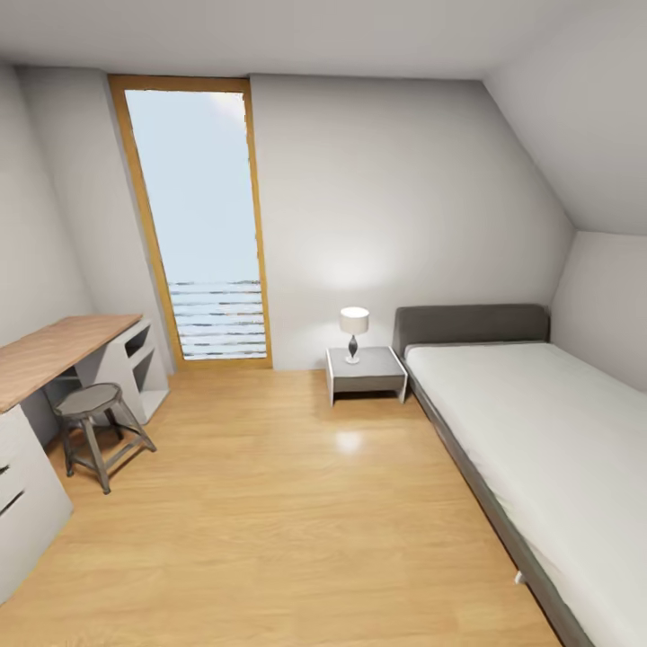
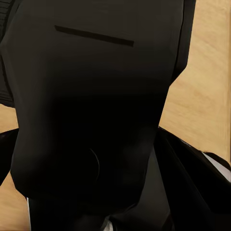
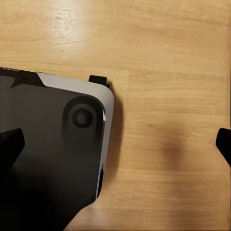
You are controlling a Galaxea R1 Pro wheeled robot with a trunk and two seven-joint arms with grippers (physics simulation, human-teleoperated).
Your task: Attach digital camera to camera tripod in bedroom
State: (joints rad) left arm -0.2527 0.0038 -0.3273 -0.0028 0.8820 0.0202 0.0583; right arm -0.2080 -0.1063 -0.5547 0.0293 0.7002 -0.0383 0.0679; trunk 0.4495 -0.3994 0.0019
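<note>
I am in the bedroom, with its light wood plank floor [image 1: 296, 503] and pale grey walls. The digital camera and the camera tripod are out of view. In the right wrist view my right gripper [image 3: 118, 144] stands open over the floor, its black fingertips [image 3: 9, 144] at the picture's two sides with nothing between them. A black and white part of my own body [image 3: 53, 144] lies under it. A large black part of my own body [image 2: 91, 106] blocks most of the left wrist view, and the left fingers cannot be made out.
The grey-framed bed [image 1: 539, 431] with a white mattress runs along the right. A nightstand [image 1: 364, 370] with a lamp [image 1: 353, 328] stands by its head. The wood-framed window [image 1: 202, 225] is at the back left. A desk [image 1: 54, 350] and a stool [image 1: 90, 409] are on the left.
</note>
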